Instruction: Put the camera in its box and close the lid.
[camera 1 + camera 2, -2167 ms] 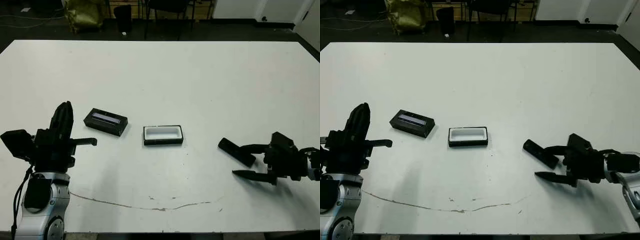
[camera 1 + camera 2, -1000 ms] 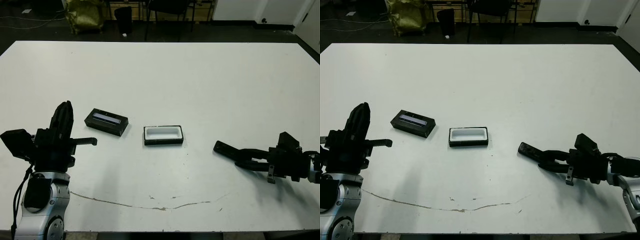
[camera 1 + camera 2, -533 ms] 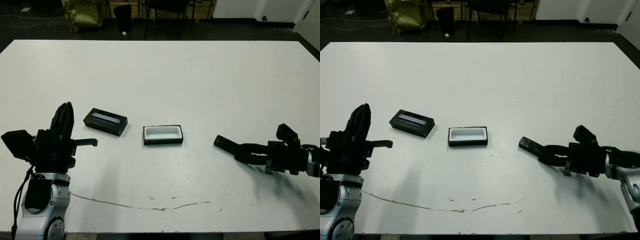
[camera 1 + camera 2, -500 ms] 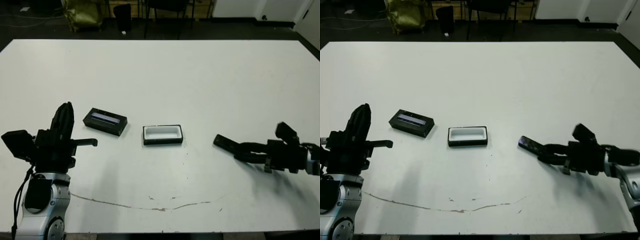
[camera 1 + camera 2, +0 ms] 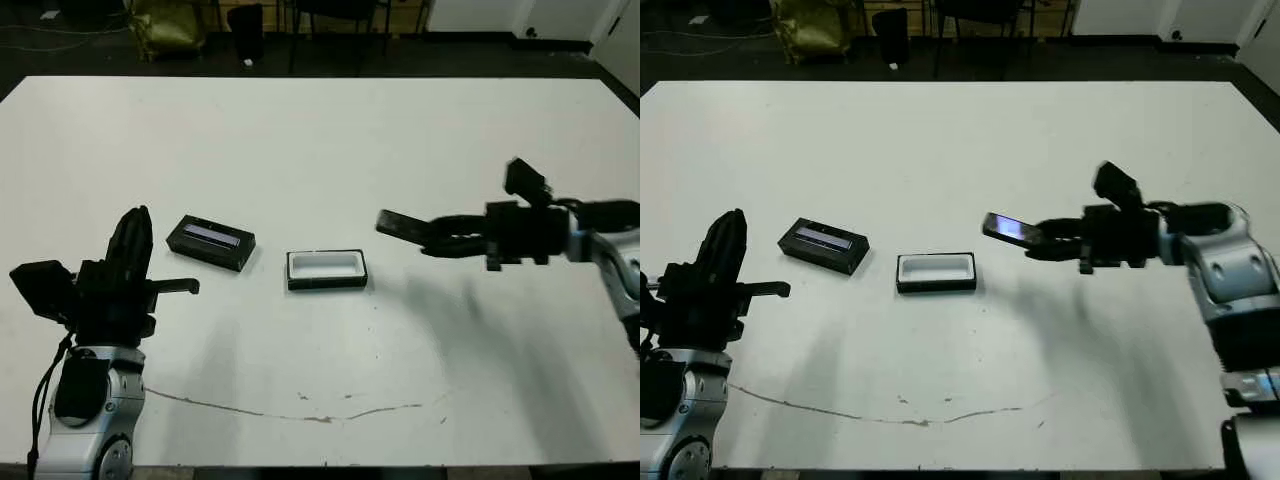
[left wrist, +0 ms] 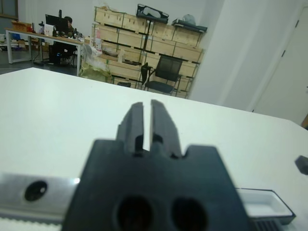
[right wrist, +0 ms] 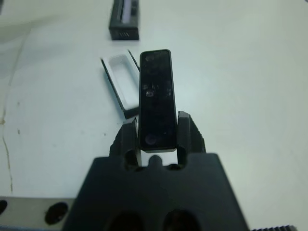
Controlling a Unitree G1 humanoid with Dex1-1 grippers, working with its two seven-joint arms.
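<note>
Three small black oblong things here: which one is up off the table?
The camera, the thin slab clamped in the right end effector. The white-lined box and the lid with its glossy strip both lie on the table.

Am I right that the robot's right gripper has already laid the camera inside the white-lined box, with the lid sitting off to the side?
Not quite. The right gripper holds the camera in the air beside the box, which is empty, as the right eye view shows. The lid does sit off to the side.

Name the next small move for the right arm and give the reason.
Probably carry the camera a little further toward the robot's left and lower it over the box. The right gripper holds the camera in the air just short of the box, whose white lining is bare; the lid lies apart beyond it.
</note>
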